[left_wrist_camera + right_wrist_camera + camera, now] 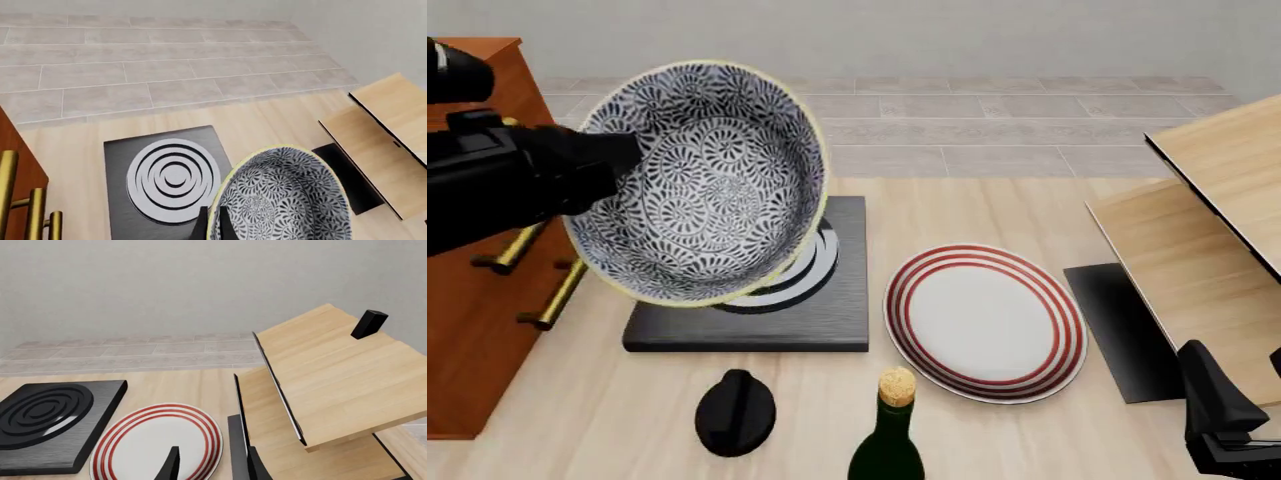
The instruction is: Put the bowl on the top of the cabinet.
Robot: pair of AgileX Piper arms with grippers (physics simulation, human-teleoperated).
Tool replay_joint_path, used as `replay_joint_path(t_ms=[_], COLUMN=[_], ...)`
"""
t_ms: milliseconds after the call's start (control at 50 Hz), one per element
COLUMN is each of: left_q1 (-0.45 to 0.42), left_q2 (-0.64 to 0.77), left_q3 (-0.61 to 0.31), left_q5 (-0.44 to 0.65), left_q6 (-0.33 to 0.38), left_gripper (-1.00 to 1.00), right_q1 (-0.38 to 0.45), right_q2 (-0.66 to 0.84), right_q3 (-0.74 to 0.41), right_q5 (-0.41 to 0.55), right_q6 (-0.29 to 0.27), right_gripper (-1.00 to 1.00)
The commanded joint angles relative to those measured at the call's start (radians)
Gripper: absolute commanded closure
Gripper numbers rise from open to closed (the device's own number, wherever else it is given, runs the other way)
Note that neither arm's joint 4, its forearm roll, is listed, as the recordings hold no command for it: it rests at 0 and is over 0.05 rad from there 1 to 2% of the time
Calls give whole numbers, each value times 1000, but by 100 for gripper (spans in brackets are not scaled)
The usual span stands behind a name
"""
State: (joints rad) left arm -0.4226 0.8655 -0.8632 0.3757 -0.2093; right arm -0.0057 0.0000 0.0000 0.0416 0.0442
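Above desk [988, 200], bowl [701, 180] clamped in left gripper [621, 150], carry step; next: move over cabinet [474, 300] top, level, release.

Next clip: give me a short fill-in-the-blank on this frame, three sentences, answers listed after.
1. The left gripper holds the bowl by its ____.
2. The plate on the table has ____ rings.
3. The bowl is lifted above the black ____ with concentric rings, beside the cabinet.

Missing words: rim; red; burner
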Motion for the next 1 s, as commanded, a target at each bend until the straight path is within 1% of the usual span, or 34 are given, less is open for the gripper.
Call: replay_joint_path(t_ms=[20, 120, 280, 320, 340, 380, 420, 460, 520, 540, 560, 580, 600, 680, 700, 720, 740, 780, 800, 860, 880, 900, 920, 940, 960, 980, 1000], left_q1=[-40, -38, -39, -34, -42, -42, -30, -43, -26, -19, -19, -15, -15, -3, 4, 19, 28, 28, 49, 49, 63, 35, 66, 66, 81, 95, 95], left_q2=[100, 155, 194, 215, 216, 220, 213, 218, 235, 235, 235, 245, 247, 261, 269, 269, 273, 274, 280, 280, 278, 303, 311, 311, 325, 343, 343], left_q3=[-40, -47, -60, -57, -51, -52, -48, -63, -56, -46, -46, -41, -42, -54, -63, -65, -79, -88, -104, -108, -107, -103, -106, -106, -125, -122, -122], left_q5=[-86, -123, -150, -163, -170, -168, -178, -167, -176, -187, -187, -193, -195, -192, -182, -180, -169, -166, -153, -154, -156, -152, -147, -147, -126, -123, -123], left_q6=[-84, -100, -120, -133, -160, -168, -203, -169, -199, -226, -226, -250, -254, -243, -234, -240, -211, -206, -177, -185, -185, -241, -241, -241, -211, -236, -236], left_gripper=[100, 100, 100, 100, 100, 100, 100, 100, 100, 100, 100, 100, 100, 100, 100, 100, 100, 100, 100, 100, 100, 100, 100, 100, 100, 100, 100], right_q1=[0, 0, 0, 0, 0, 0, 0, 0, 0, 0, 0, 0, 0, 0, 0, 0, 0, 0, 0, 0, 0, 0, 0, 0, 0, 0, 0], right_q2=[0, 0, 0, 0, 0, 0, 0, 0, 0, 0, 0, 0, 0, 0, 0, 0, 0, 0, 0, 0, 0, 0, 0, 0, 0, 0, 0], right_q3=[0, 0, 0, 0, 0, 0, 0, 0, 0, 0, 0, 0, 0, 0, 0, 0, 0, 0, 0, 0, 0, 0, 0, 0, 0, 0, 0], right_q5=[0, 0, 0, 0, 0, 0, 0, 0, 0, 0, 0, 0, 0, 0, 0, 0, 0, 0, 0, 0, 0, 0, 0, 0, 0, 0, 0], right_q6=[0, 0, 0, 0, 0, 0, 0, 0, 0, 0, 0, 0, 0, 0, 0, 0, 0, 0, 0, 0, 0, 0, 0, 0, 0, 0, 0], right_gripper=[-100, -100, -100, -100, -100, -100, -100, -100, -100, -100, -100, -100, -100, -100, -100, -100, -100, -100, -100, -100, -100, -100, -100, -100, -100, -100, -100])
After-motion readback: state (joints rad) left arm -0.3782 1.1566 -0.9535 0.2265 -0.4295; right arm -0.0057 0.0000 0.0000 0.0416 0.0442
